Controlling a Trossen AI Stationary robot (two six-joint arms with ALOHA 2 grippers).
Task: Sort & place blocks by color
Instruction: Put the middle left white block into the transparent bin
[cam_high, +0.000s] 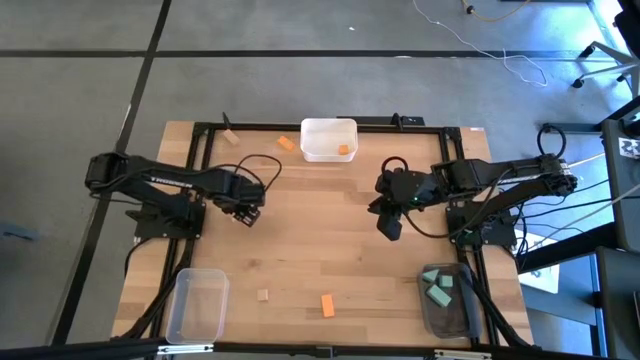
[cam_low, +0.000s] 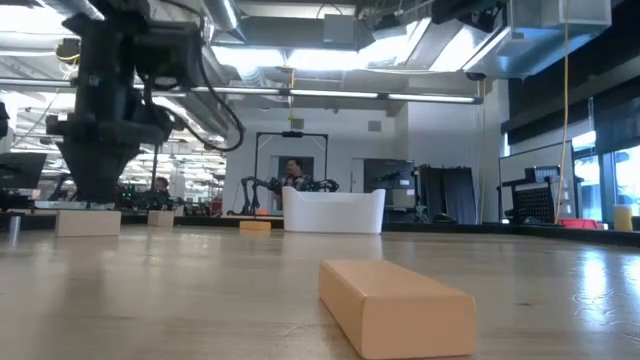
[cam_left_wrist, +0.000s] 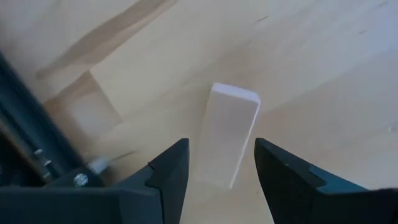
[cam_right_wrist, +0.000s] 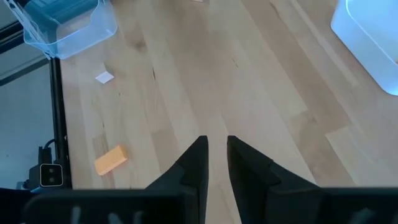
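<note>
My left gripper (cam_high: 245, 211) points down at the table's left side, open. A pale tan bar block (cam_left_wrist: 227, 132) lies flat on the wood between its two fingers, with a gap on each side. The low view shows this block (cam_low: 88, 222) under the gripper. My right gripper (cam_high: 388, 226) hangs above the table's right middle, its fingers (cam_right_wrist: 198, 163) nearly together with nothing between them. Loose blocks lie about: an orange one (cam_high: 327, 305) and a tan cube (cam_high: 263, 295) near the front, an orange one (cam_high: 287, 143) and a tan one (cam_high: 231, 137) at the back.
A white bin (cam_high: 328, 128) at the far middle holds an orange block (cam_high: 343, 151). A clear bin (cam_high: 197, 303) stands at the near left. Another bin (cam_high: 447, 310) at the near right holds teal blocks (cam_high: 437, 285). A black frame (cam_high: 200, 128) borders the table.
</note>
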